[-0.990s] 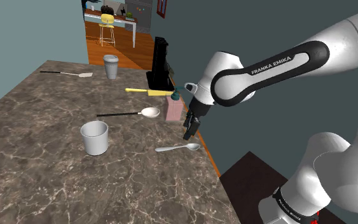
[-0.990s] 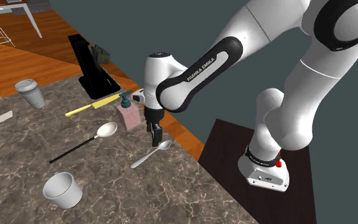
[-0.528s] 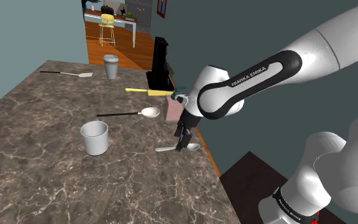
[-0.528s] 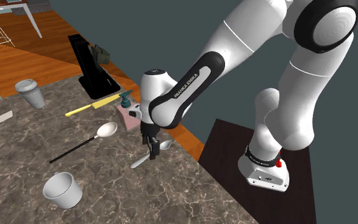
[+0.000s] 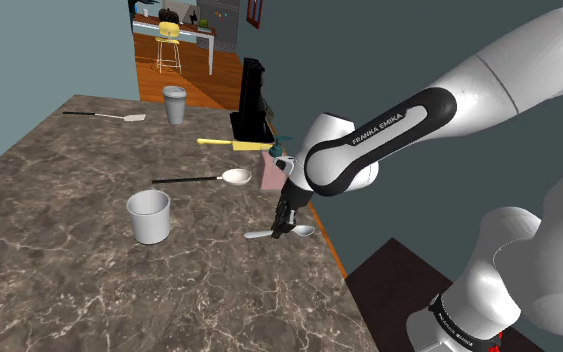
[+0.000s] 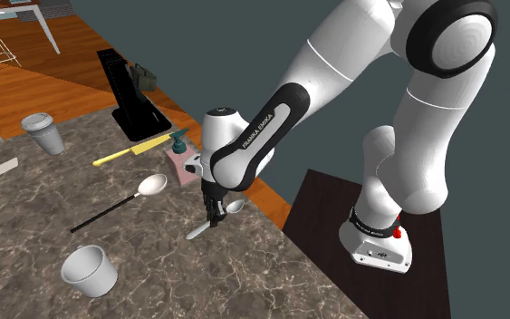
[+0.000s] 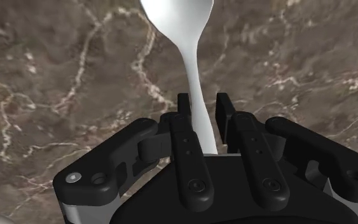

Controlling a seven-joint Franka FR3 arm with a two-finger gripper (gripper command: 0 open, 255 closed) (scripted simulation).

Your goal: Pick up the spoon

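The worktop point(image 5: 79, 270) is dark brown marble with pale veins. Behind it stands a teal wall point(image 5: 89, 45), with an opening onto a wooden floor point(image 5: 194, 88) and a yellow stool point(image 5: 170, 33).

The gripper point(image 7: 203, 100) is down at the stone near the counter's edge, fingers pointing at the surface. The spoon point(image 7: 182, 22) (a plain pale one) lies flat on the marble. Its handle runs straight between the two fingers and its bowl lies out beyond the fingertips.

The jaws stand slightly apart and astride the handle rather than clamped on it. A sliver of marble shows between the handle and one finger. The other finger sits right against the handle, though actual contact is hard to judge from this angle.

A pink soap bottle point(image 5: 271, 176) stands just behind the gripper. A white cup point(image 5: 149, 216) sits well off to the side of the jaws.
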